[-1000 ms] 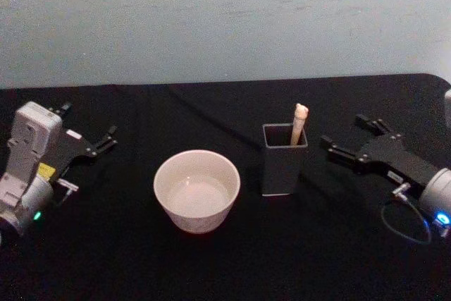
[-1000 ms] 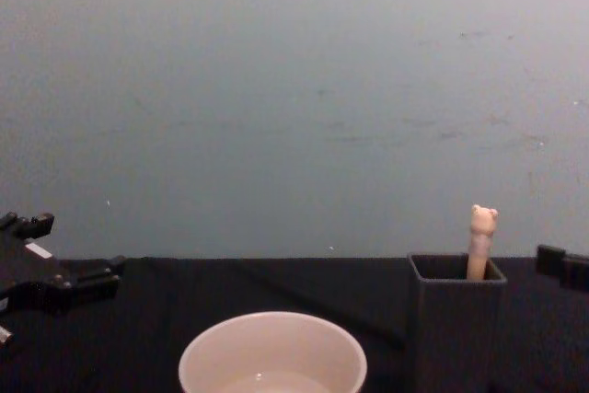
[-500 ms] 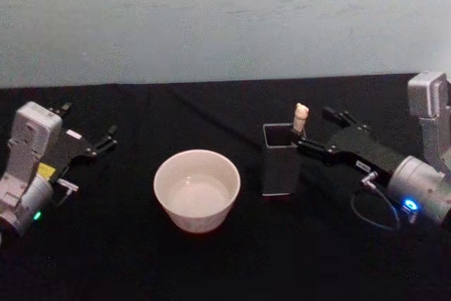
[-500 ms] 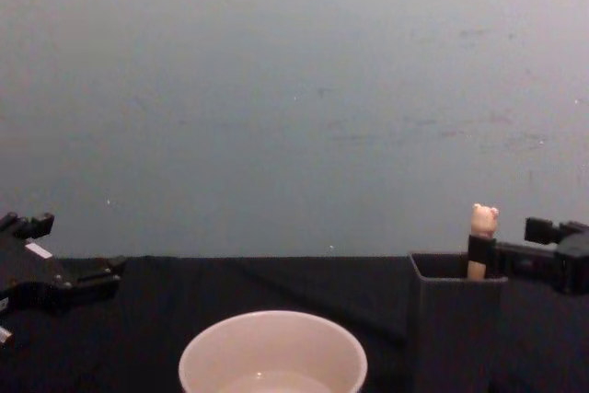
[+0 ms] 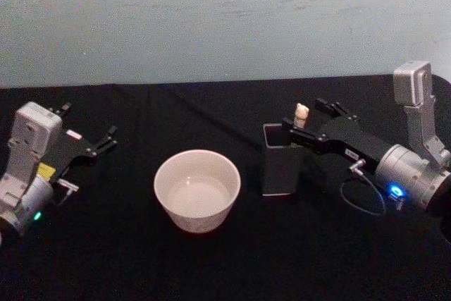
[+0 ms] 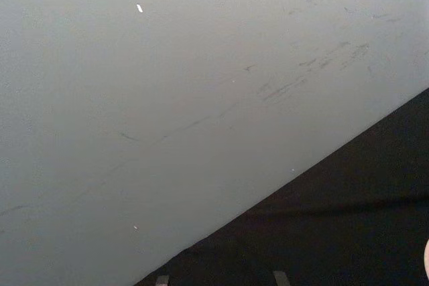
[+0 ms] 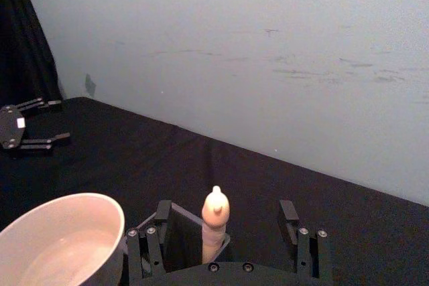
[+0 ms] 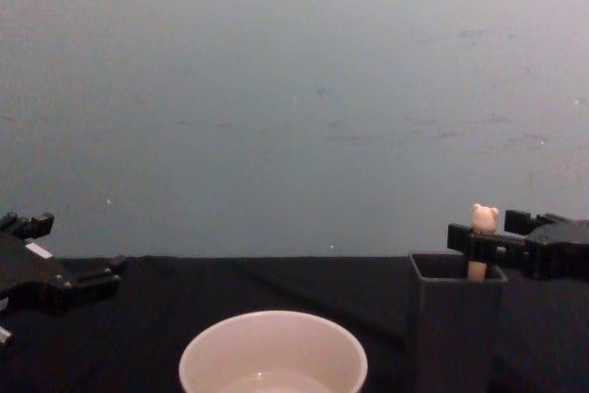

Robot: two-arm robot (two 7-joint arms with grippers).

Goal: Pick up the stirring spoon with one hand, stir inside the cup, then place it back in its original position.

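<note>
Your right gripper (image 5: 304, 118) straddled the stirring spoon (image 5: 301, 113) in its holder (image 5: 280, 168).

Its jaws were released and spread wide, with one finger (image 7: 153, 242) on either side of the cream handle. In the right wrist view there was a clear gap on both sides. The stirring spoon stood upright in the dark grey holder, its bear-head top above the rim, just right of the cup (image 5: 197, 189) on the black table (image 5: 211, 266). Your left gripper (image 5: 88, 125) sat parked at the far left, jaws also released, well apart from the cup.
</note>
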